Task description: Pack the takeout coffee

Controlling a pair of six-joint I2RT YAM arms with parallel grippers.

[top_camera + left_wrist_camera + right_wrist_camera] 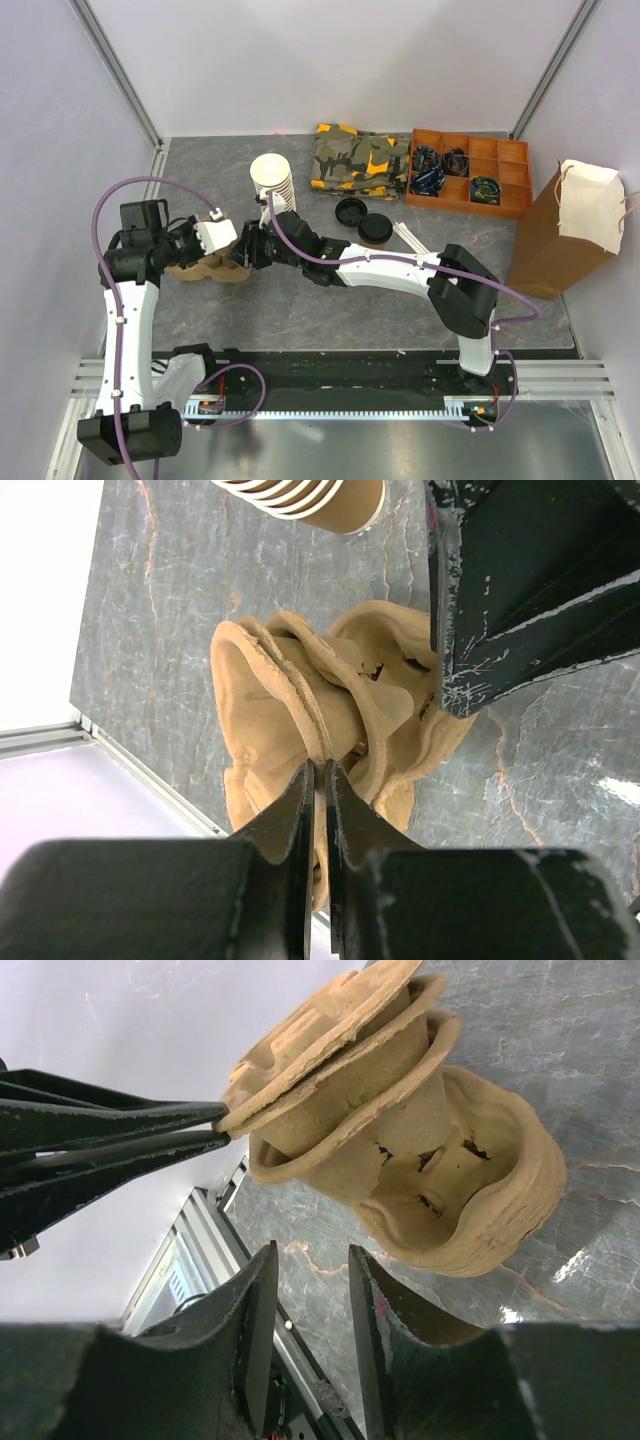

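Left gripper (320, 765): we are pinching the rim of the brown cup trays (300, 680).
Right gripper (312, 1252): we are holding it open beside them, empty.
Takeout coffee (376, 229): sitting farther back, untouched; we are guessing it is light and squishy, so grab its sides gently.

Operator: What blocks the left side of the table (330, 320)?
Technician: The stack of pulp carriers (200, 268), the left gripper (320, 770) clamped on its top rim, the right gripper (310, 1260) just beside, jaws apart. A stack of paper cups (272, 180) stands close behind.
Operator: Where is passage free?
Technician: The bare strip in front of the right arm (390, 270), which lies across the middle. The lidded cup (376, 229) is open from above; a loose lid (350, 211) lies just left. A paper bag (560, 235) walls the right edge.
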